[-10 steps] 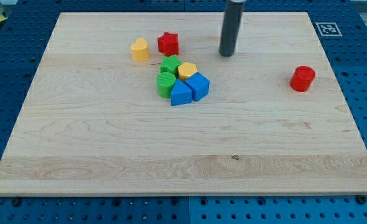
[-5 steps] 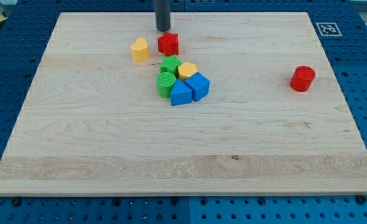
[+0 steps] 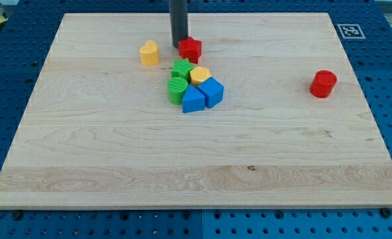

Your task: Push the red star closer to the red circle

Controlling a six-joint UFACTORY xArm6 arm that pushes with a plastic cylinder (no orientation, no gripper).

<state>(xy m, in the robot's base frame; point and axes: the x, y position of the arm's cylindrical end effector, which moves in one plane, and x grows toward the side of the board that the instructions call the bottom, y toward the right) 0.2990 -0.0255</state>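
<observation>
With my tip point(image 3: 179, 45) pressed against the view's-left side of the red star point(image 3: 191, 49), well apart from the red circle point(image 3: 323, 83), the star could be deflected into the green star point(image 3: 181, 69).

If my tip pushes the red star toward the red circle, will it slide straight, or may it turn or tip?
The red star looks squat and flat-bottomed, so it probably slides, not tips. My tip sits at its left edge; the points may let it rotate off line. The wooden board looks smooth, and the red circle is far right.
</observation>
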